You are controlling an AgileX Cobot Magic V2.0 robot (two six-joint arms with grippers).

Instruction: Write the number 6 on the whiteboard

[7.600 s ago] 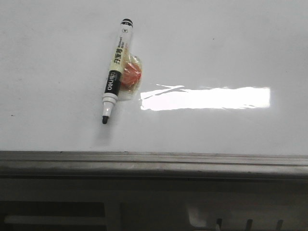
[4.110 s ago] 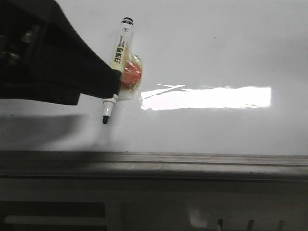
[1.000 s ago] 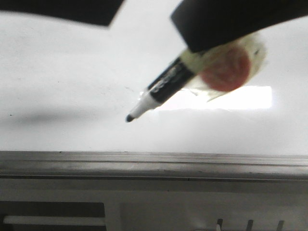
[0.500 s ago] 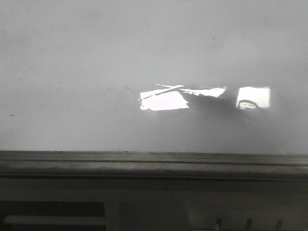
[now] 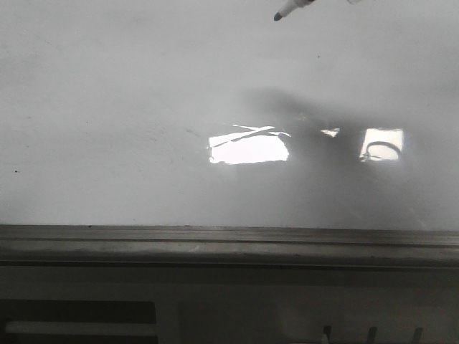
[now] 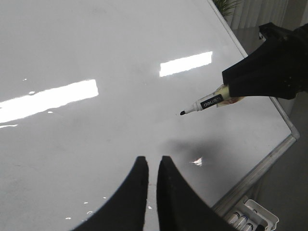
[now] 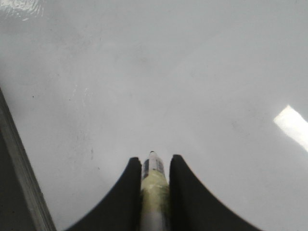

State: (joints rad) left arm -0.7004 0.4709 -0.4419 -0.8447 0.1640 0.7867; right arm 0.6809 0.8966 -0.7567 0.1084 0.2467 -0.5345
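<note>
Although no stroke of the number 6 shows anywhere yet, the whiteboard (image 5: pixel 129 86) fills nearly all of every view, its grey rim running across the lower part of the front view. Going left to right in the left wrist view, the left gripper (image 6: pixel 148 166) sits at the bottom centre with its two dark fingers nearly touching and nothing between them. To the right of it, in the middle right of the frame, the marker (image 6: pixel 204 103) juts out of the right gripper, whose black body fills the upper right corner.

The marker's long axis runs from that gripper down and leftward in the frame, tip leading. The tip appears to hang clear of the board, since a soft shadow lies apart from it, lower in the frame. The coming move likely turns on that gap: the tip must go down to the surface along its own axis before any line can start.

In the right wrist view the right gripper (image 7: pixel 155 166) is clamped on the marker's pale barrel at the bottom centre, the tip pointing up the frame over bare white board. The right arm is plainly the one to write.

In the front view only the marker tip pokes in at the top edge, right of centre. At the lower right corner of the left wrist view, a tray (image 6: pixel 250 219) just off the board's corner holds several spare markers.
</note>
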